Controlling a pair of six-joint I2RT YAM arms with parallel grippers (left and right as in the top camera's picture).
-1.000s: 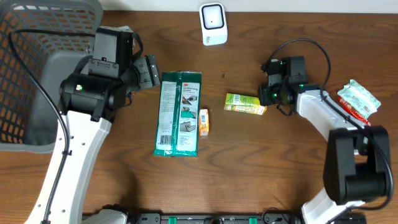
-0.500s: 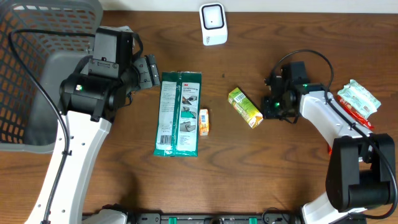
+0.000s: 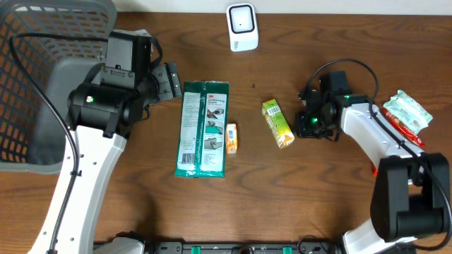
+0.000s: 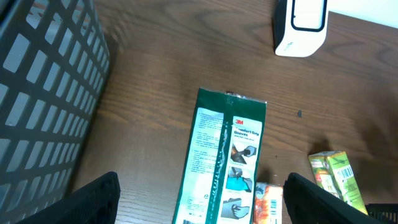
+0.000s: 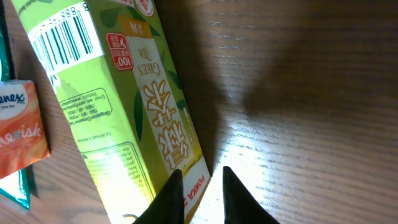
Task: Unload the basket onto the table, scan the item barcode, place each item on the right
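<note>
The right arm reaches from its base at the lower right of the table (image 3: 332,204), its white link slanting up and left to a black wrist. The right gripper (image 5: 202,186) points left at a yellow-green drink carton (image 3: 277,123). Its two fingertips (image 5: 173,194) stand a little apart and low over the wood. The carton's near corner sits right at the gap, and no firm hold on it shows. The carton lies flat on the table, tilted, between the right gripper and a small orange packet (image 3: 231,138). It is well apart from the white scanner (image 3: 242,27) at the far edge. In the right wrist view its barcode (image 5: 62,40) faces up, near the end away from the fingers.

The left arm rises from the lower left edge, its white link leaning up to a bulky black wrist beside a grey basket (image 3: 42,70). The left gripper (image 4: 200,186) aims right, toward the top of a long green pack of gloves (image 3: 203,128). Its fingers are spread wide with nothing between them but the view of the pack below.

Two more packets (image 3: 406,113) lie by the right arm at the table's right edge.
</note>
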